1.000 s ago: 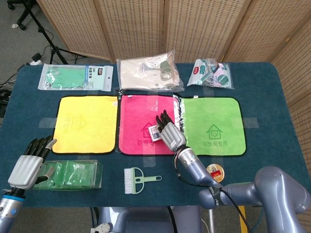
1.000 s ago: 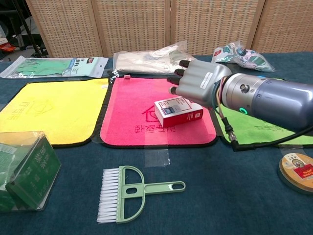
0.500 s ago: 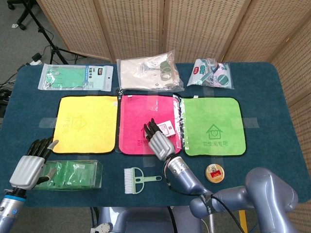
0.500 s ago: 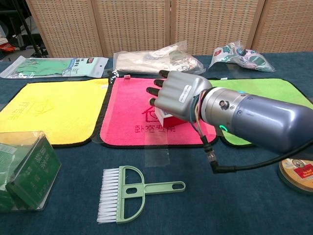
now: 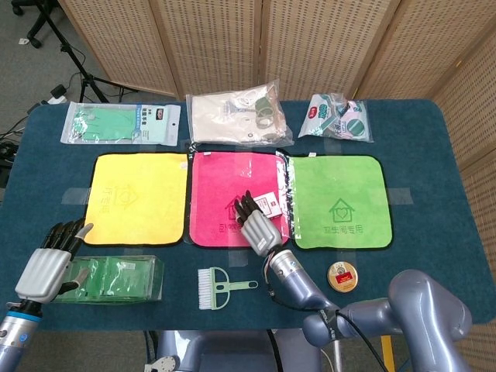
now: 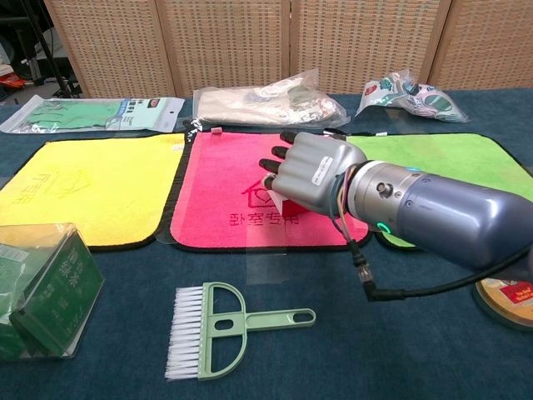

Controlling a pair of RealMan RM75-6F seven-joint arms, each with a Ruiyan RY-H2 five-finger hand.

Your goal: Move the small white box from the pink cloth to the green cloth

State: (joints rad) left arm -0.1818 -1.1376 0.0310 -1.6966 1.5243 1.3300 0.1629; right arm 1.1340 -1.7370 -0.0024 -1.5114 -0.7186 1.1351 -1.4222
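Right hand [image 5: 259, 225] has shifted slightly toward the green cloth [image 5: 338, 201], fingers draped over the small red-and-white box [image 5: 269, 204]; whether it actually grips cannot be told. Box lies on the pink cloth [image 5: 217, 194], near its green-side edge. Transfer incomplete. Left hand [image 5: 48, 263] idle, empty, fingers loosely extended.

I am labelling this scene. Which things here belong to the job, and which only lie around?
For the job: red-and-white box, pink cloth, green cloth, right hand.

Lying around: yellow cloth, brush, three bags, round tin, clear green pack, left hand.
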